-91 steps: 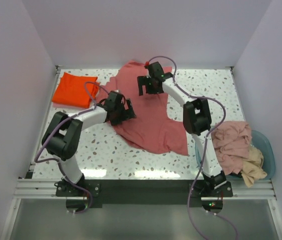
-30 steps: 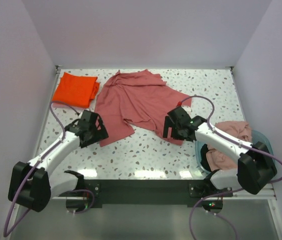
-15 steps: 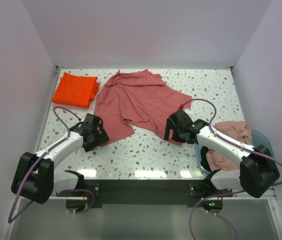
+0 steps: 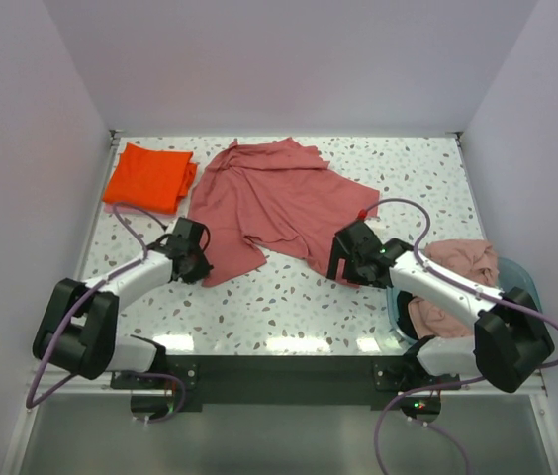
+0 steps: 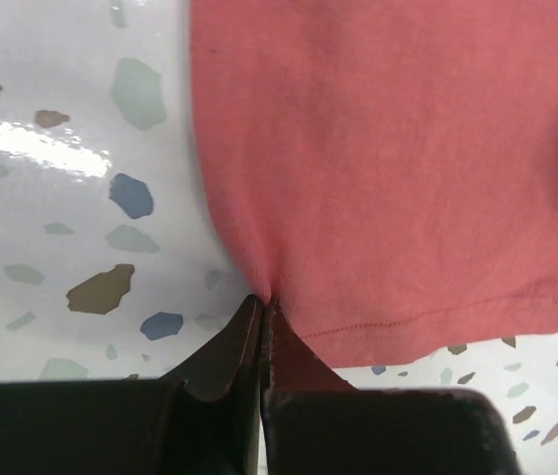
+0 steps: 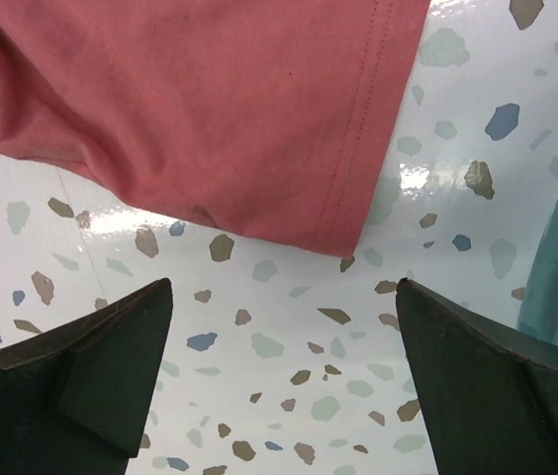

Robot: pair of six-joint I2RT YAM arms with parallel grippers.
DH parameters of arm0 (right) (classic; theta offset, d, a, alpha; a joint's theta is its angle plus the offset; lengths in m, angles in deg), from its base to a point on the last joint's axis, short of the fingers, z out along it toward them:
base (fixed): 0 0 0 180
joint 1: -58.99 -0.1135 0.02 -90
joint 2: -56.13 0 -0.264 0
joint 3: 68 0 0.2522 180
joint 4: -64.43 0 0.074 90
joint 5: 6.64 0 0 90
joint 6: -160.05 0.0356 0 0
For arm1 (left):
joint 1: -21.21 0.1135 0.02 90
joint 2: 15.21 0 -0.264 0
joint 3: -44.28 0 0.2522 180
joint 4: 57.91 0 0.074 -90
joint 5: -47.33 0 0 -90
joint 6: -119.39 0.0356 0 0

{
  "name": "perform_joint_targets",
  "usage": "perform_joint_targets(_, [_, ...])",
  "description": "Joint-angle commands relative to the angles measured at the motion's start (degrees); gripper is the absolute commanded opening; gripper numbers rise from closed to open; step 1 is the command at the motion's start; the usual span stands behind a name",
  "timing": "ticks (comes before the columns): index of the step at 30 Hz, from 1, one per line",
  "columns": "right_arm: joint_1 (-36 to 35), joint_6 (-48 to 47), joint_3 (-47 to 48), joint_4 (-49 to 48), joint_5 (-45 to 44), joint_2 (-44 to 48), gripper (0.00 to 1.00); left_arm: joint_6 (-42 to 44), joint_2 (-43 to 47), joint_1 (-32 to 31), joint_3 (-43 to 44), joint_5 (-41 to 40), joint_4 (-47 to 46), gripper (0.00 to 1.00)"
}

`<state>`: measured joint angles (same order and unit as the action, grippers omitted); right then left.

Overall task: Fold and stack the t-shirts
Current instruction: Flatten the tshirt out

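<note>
the salmon-pink shirt [image 4: 277,198] lies spread across the far middle of the speckled table [image 4: 289,307], front down or up i cannot tell, with wrinkles through its body and one sleeve reaching out to the right. its near edge is uneven: one flap hangs down toward the left arm and another toward the right arm.

the left gripper [image 4: 198,263] sits low at the near-left flap of that shirt. in the left wrist view its two fingers [image 5: 230,356] are pressed together with a small peak of the pink cloth caught between their tips, right at the side edge just above the stitched hem (the cloth puckers into the pinch). the rest of the flap lies flat on the table beside it.

the right gripper [image 4: 338,265] hovers at the near-right flap. its fingers [image 6: 81,366] stand spread wide, one on each side of the right wrist view, with bare table between them and the shirt's hemmed corner just ahead of the tips; they do not touch the cloth.

the orange shirt [image 4: 148,178] lies folded into a neat rectangle at the far-left corner of the table, just beside the pink shirt's left sleeve but apart from it.

at the right edge of the table sits a teal basin [image 4: 528,289], partly hidden by the right arm, with crumpled pink cloth [image 4: 457,259] heaped in it and spilling over its rim.
</note>
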<state>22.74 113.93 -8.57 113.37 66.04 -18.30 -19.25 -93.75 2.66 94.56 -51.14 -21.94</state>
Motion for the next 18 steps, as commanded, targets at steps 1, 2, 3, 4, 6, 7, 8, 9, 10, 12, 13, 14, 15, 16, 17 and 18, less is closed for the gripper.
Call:
perform_joint_targets(1, [-0.05,2.53,-0.93,-0.2,-2.72,1.05,0.99,0.3,-0.04,-1.05,-4.42,2.76,-1.65,0.0])
perform_joint_targets(2, [-0.05,2.62,-0.93,-0.11,-2.8,1.05,0.99,0.39,0.58,-1.14,-4.87,2.41,-2.0,0.0])
perform_joint_targets(3, [-0.05,2.7,-0.93,-0.11,-2.89,0.61,0.99,0.3,1.37,-1.05,-5.31,1.97,-2.18,0.0])
perform_joint_targets(4, [-0.05,2.79,-0.85,-0.02,-3.24,0.34,0.99,0.22,3.12,-1.14,-6.01,1.44,-2.0,0.0])
perform_joint_targets(6, [-0.05,2.79,-0.76,-0.11,-3.77,-0.79,0.99,0.04,4.79,-1.05,-6.19,-0.58,-0.7,0.0])
perform_joint_targets(7, [-0.05,2.62,-0.76,-0.37,-3.77,-1.24,0.99,0.04,6.37,-1.14,-6.1,-1.37,-0.08,0.0])
perform_joint_targets(8, [-0.14,1.83,-0.58,-1.94,-3.42,-1.94,0.98,0.21,7.17,-1.14,-6.19,-2.51,0.63,0.0])
perform_joint_targets(9, [-0.05,0.87,-0.5,-2.65,-3.51,-2.55,0.98,0.3,8.05,-1.05,-6.36,-2.86,0.81,0.0])
perform_joint_targets(10, [-0.05,0.86,-0.41,-3.09,-3.51,-4.12,0.98,0.48,9.45,-1.05,-6.63,-3.13,0.72,0.0])
perform_joint_targets(12, [-0.05,1.12,0.47,-3.71,-3.33,-5.8,0.95,0.83,10.51,-1.05,-6.89,-3.57,1.16,0.0])
perform_joint_targets(13, [-0.05,1.47,0.56,-3.8,-3.07,-7.12,0.94,0.74,11.21,-1.05,-6.89,-3.66,1.42,0.0])
perform_joint_targets(14, [-0.05,1.73,0.39,-3.98,-2.9,-7.56,0.93,0.74,11.39,-1.05,-6.81,-4.01,1.69,0.0])
perform_joint_targets(15, [-0.05,2.43,0.12,-4.15,-3.24,-7.83,0.92,0.74,11.57,-1.05,-6.8,-4.01,1.95,0.0])
perform_joint_targets(16, [-0.05,2.61,-0.23,-4.5,-3.77,-8.01,0.9,0.57,11.74,-1.05,-7.07,-4.01,1.95,0.0])
perform_joint_targets(17, [0.04,2.62,-1.1,-5.2,-4.03,-7.83,0.89,0.57,11.92,-1.05,-7.07,-4.18,2.04,0.0])
perform_joint_targets(18, [0.04,2.96,-1.46,-5.47,-4.38,-7.57,0.89,0.48,11.83,-1.05,-7.16,-4.36,2.13,0.0])
